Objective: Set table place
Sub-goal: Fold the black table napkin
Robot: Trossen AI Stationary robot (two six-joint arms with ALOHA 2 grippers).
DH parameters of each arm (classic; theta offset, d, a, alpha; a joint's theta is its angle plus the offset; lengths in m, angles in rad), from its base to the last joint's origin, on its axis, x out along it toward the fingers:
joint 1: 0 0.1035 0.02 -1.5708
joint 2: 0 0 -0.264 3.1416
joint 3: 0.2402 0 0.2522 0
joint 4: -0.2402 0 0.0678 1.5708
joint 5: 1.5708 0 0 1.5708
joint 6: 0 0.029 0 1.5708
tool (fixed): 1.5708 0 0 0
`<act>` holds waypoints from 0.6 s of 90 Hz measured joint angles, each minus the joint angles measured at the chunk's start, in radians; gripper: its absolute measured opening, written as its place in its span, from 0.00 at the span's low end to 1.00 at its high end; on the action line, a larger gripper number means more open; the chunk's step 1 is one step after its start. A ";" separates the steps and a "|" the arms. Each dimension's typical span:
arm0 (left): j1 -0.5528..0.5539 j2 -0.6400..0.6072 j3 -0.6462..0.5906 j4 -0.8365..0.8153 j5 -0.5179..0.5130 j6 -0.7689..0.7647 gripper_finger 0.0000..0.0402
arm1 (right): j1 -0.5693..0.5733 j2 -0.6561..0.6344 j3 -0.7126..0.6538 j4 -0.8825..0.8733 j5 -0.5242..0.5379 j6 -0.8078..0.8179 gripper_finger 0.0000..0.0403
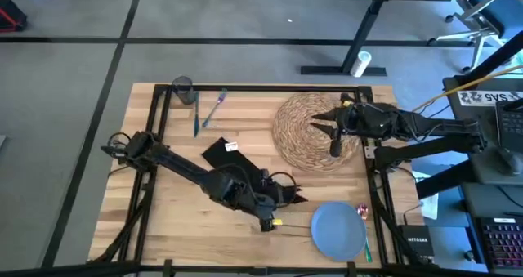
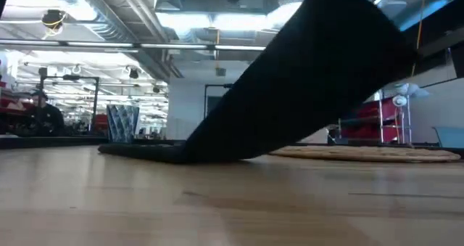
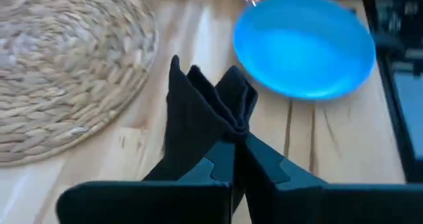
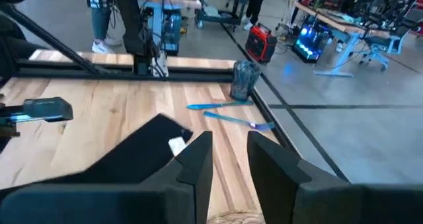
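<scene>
Taking the round woven straw placemat [image 1: 317,131] as landmark on the light wood plank counter [image 1: 176,220]: far to its left stand the small grey glass [image 1: 182,89] and two blue-handled pieces of cutlery [image 1: 214,109]. Nearer, left of the mat and toward the front edge, the left gripper [image 3: 231,128] has its fingers clamped on the black rectangular cloth napkin [image 3: 198,112], lifting one bunched end. It looks soft and limp, so it will likely drape and drag; an edge pinch suits it. Front-right of the mat lies the round blue plate [image 1: 338,230]. Above the mat hovers the right gripper [image 4: 228,161], fingers apart.
</scene>
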 joint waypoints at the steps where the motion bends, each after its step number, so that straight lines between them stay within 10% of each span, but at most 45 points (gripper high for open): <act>1: -0.001 -0.003 0.000 0.000 -0.005 -0.006 0.00 | 0.000 -0.003 0.000 -0.001 0.000 0.000 0.21; 54: -0.108 -0.038 0.003 -0.058 -0.394 -0.455 0.00 | 0.000 -0.074 0.000 -0.081 -0.036 0.002 0.21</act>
